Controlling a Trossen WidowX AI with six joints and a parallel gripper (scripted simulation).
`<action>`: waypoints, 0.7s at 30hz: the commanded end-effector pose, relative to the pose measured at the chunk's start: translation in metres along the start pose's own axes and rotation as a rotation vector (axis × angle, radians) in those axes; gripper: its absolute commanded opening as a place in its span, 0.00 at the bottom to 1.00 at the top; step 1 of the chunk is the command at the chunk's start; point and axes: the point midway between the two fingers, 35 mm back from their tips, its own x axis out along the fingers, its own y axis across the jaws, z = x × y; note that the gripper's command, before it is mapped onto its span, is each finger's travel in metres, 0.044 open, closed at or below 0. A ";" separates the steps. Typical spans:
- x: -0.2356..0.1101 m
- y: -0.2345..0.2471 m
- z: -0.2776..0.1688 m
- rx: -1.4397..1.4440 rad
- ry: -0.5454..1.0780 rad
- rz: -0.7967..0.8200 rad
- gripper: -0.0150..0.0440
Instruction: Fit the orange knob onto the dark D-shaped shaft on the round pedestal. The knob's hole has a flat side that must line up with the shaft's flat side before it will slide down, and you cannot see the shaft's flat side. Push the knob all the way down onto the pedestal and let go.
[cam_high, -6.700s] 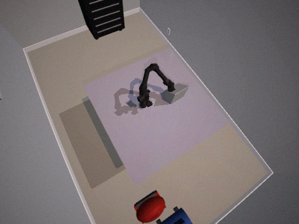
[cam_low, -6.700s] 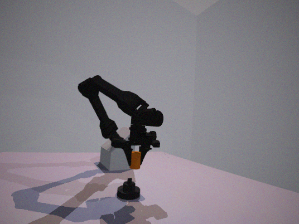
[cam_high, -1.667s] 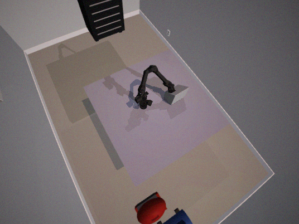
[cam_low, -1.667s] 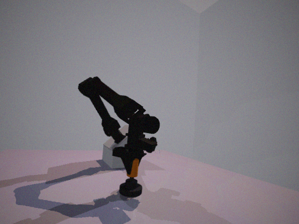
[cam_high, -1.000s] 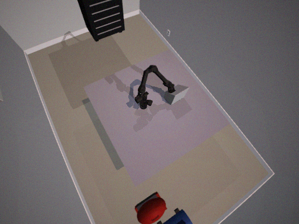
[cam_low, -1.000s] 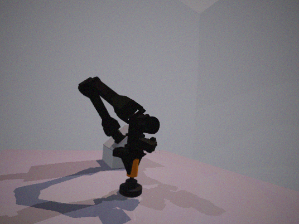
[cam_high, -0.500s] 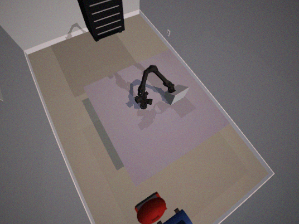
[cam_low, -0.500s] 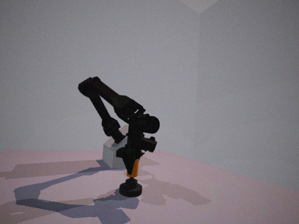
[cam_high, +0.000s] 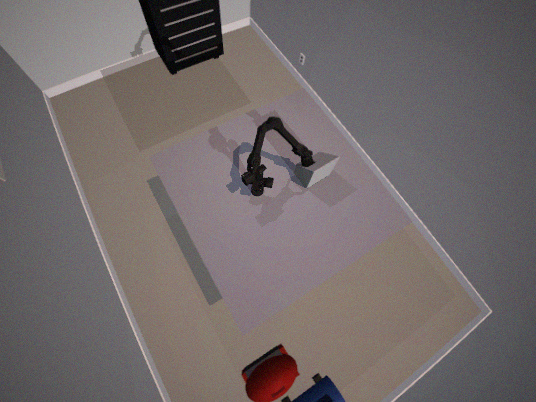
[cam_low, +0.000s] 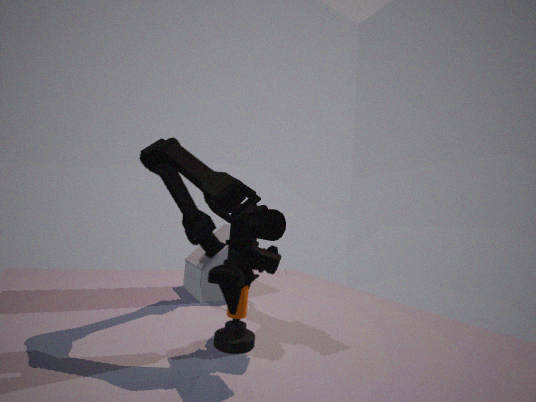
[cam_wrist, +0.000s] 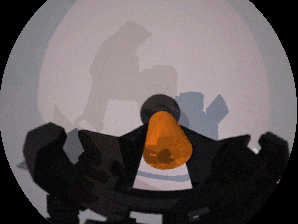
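Note:
My gripper (cam_low: 237, 305) (cam_wrist: 162, 127) is shut on the orange knob (cam_low: 242, 303) (cam_wrist: 164, 139) and holds it upright, pointing down. The knob's lower end stands right above the dark round pedestal (cam_low: 234, 338) (cam_wrist: 160, 104). The D-shaped shaft shows as a short dark stub between the knob and the pedestal. In the top view the gripper (cam_high: 256, 186) is a small dark shape on the pale mat; knob and pedestal do not show there. In the wrist view the pedestal peeks out just beyond the knob's tip.
The arm's white base block (cam_high: 320, 169) (cam_low: 200, 272) stands just behind the pedestal. A dark shelf unit (cam_high: 182, 32) stands at the far wall. A red and a blue object (cam_high: 271, 377) lie at the near floor edge, far off.

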 end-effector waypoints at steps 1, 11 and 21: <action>0.000 -0.001 0.000 -0.002 0.000 -0.003 0.25; -0.004 -0.001 0.001 -0.078 0.000 -0.003 0.25; -0.002 -0.001 0.000 -0.211 0.001 -0.003 0.25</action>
